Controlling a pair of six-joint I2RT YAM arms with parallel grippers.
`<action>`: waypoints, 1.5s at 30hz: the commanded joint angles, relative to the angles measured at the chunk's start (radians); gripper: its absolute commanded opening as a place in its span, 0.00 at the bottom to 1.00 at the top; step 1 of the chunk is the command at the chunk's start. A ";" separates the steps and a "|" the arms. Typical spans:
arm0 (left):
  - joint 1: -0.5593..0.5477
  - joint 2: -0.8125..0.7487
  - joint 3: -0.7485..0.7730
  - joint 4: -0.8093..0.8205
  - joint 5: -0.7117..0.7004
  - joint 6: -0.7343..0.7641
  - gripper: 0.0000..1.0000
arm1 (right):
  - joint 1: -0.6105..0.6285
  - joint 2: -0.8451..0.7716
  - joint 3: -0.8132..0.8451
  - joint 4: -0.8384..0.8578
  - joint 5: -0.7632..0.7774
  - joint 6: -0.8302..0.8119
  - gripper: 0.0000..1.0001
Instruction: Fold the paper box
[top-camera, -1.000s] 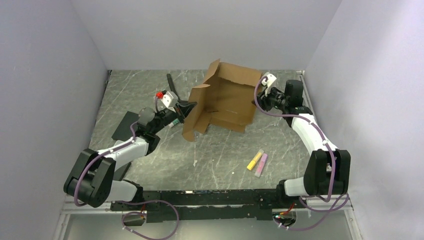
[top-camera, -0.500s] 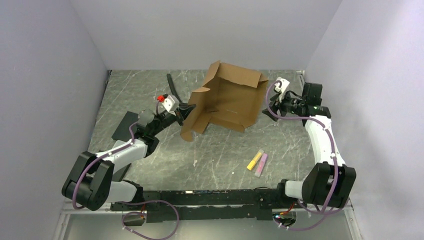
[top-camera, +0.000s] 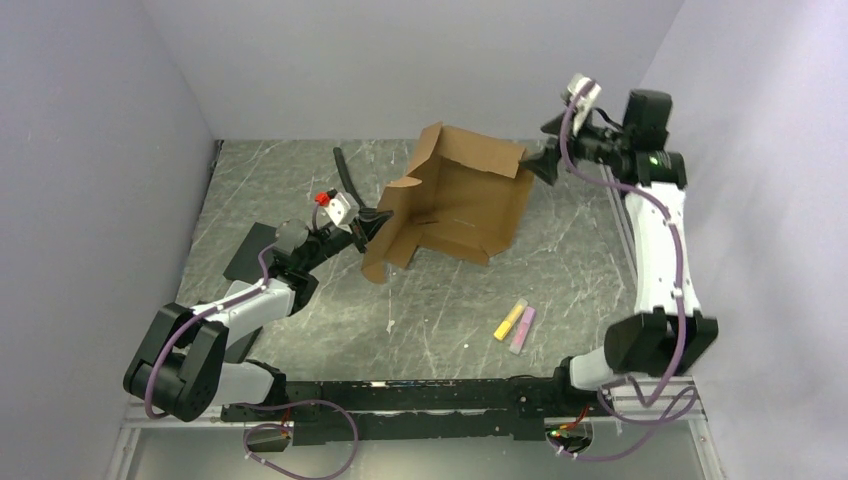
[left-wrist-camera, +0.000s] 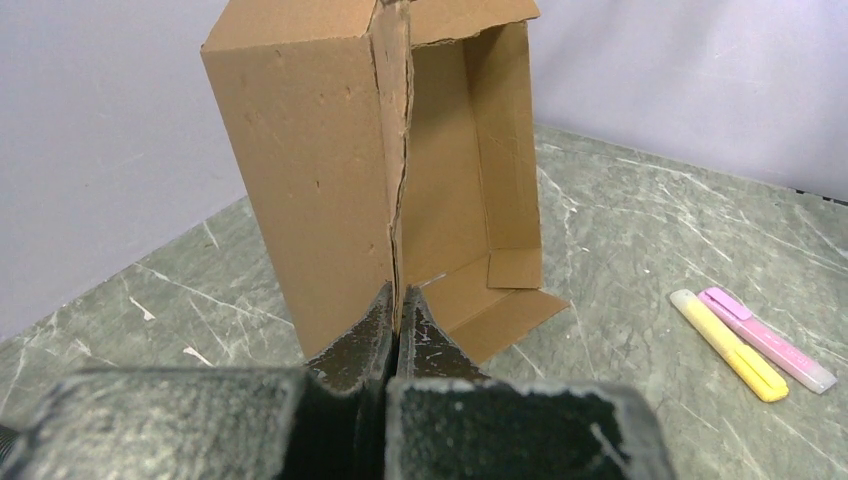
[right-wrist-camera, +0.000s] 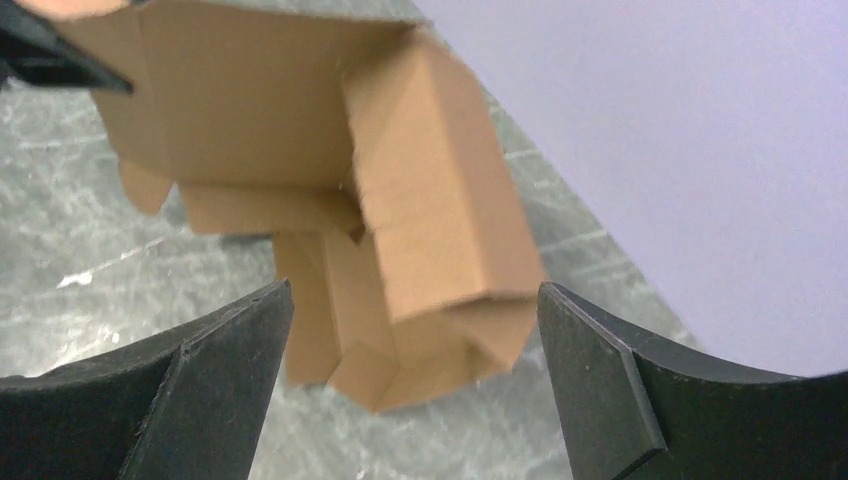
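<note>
Paper box (top-camera: 455, 205): brown cardboard, part-folded, on table far of centre. Base lies roughly flat, far & left walls stand up, near-left flap upright, other flaps loose.
L gripper (top-camera: 372, 222): well above table at box's near-left side. Jaws pressed together, pinching lower edge of the upright flap; wrist view shows the cardboard edge running down btwn them.
R gripper (top-camera: 540, 162): up in the air by box's far-right corner, close to right wall. Jaws spread wide, nothing btwn them. Wrist view shows box below thru the gap, apart from both jaws.
Table (top-camera: 306, 316): grey marbled top w/ pale veins.
Yellow marker (top-camera: 510, 320): lies flat, near-right of box, well apart from it.
Pink marker (top-camera: 523, 330): just right of yellow marker, parallel; can't tell if touching.
Black strip (top-camera: 345, 175): narrow, lies on table left of box, toward far side.
Black pad (top-camera: 250, 250): flat, at left side of table, partly under L arm.
</note>
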 joint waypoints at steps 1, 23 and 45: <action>0.001 -0.024 -0.020 0.011 0.037 0.007 0.00 | 0.103 0.193 0.209 -0.053 0.146 0.129 0.96; -0.045 -0.075 0.044 -0.090 0.068 -0.010 0.00 | 0.252 0.440 0.363 -0.197 0.287 0.158 0.88; -0.098 -0.128 0.061 -0.260 -0.049 0.167 0.00 | 0.246 0.397 0.363 -0.242 0.082 0.240 0.95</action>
